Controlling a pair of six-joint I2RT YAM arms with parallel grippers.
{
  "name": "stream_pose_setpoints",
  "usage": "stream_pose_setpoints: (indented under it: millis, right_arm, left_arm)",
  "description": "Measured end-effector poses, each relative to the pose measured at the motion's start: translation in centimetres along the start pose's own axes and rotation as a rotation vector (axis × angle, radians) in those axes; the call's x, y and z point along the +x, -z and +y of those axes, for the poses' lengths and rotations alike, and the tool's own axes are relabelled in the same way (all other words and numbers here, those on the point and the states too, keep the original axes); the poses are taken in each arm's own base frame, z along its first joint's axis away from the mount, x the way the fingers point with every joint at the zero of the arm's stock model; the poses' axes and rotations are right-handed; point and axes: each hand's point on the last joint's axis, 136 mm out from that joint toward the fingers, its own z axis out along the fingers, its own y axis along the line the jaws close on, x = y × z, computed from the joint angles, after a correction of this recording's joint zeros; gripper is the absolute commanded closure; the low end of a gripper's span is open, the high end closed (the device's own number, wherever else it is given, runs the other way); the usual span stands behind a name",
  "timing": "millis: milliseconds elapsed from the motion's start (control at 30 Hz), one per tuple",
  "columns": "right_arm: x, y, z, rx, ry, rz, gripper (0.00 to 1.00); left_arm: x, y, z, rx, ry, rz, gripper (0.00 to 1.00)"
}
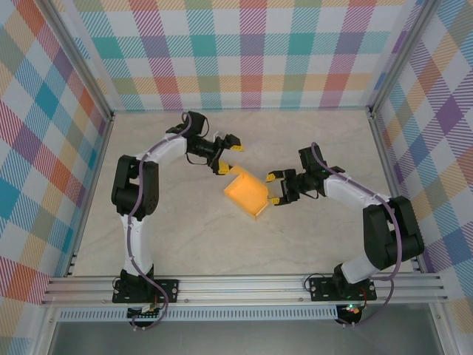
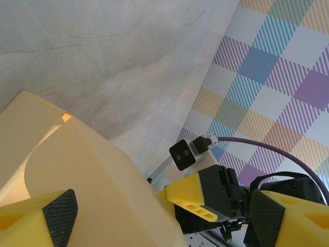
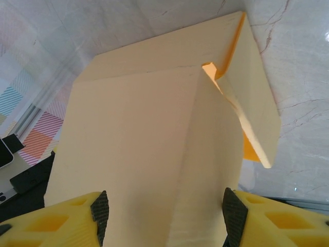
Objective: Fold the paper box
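- One paper box, half-formed, lies midway on the table; the thin card is likely light, springy and easily creased.
- Best held by folded edges.
- Right gripper, jaws apart, straddles its right corner.
- Left gripper, spread wide, sits just beside its far edge.

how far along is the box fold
Looks half done: the paper box is already creased into a shallow box shape. In hand: the right jaws straddle its right end, the left jaws stand wide open at its far-left corner. Left: one side flap stands apart and looks untucked.
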Motion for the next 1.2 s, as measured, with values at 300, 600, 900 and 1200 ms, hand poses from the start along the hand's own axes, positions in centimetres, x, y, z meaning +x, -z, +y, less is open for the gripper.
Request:
stream_pose_setpoints:
  millis: [300,600,900,1200]
  right_arm:
    - [0.0,-0.1,0.0,0.001,0.003,0.000,0.48]
    - [-0.3,-0.3,-0.2,0.011,0.001,-0.006,0.51]
    - [-1.4,-0.7,-1.9,0.079,0.023,-0.051,0.52]
    - [-2.1,-0.3,-2.7,0.127,0.072,-0.094,0.53]
  left_arm:
    - [1.2,-1.2,-0.4,-0.004,-0.014,0.035,0.12]
    - [2.2,-2.2,-0.1,-0.013,-0.013,0.064,0.12]
    - [3.5,-3.2,2.3,-0.059,-0.008,0.100,0.12]
    - [4.3,-3.3,5.2,-0.144,-0.030,0.107,0.13]
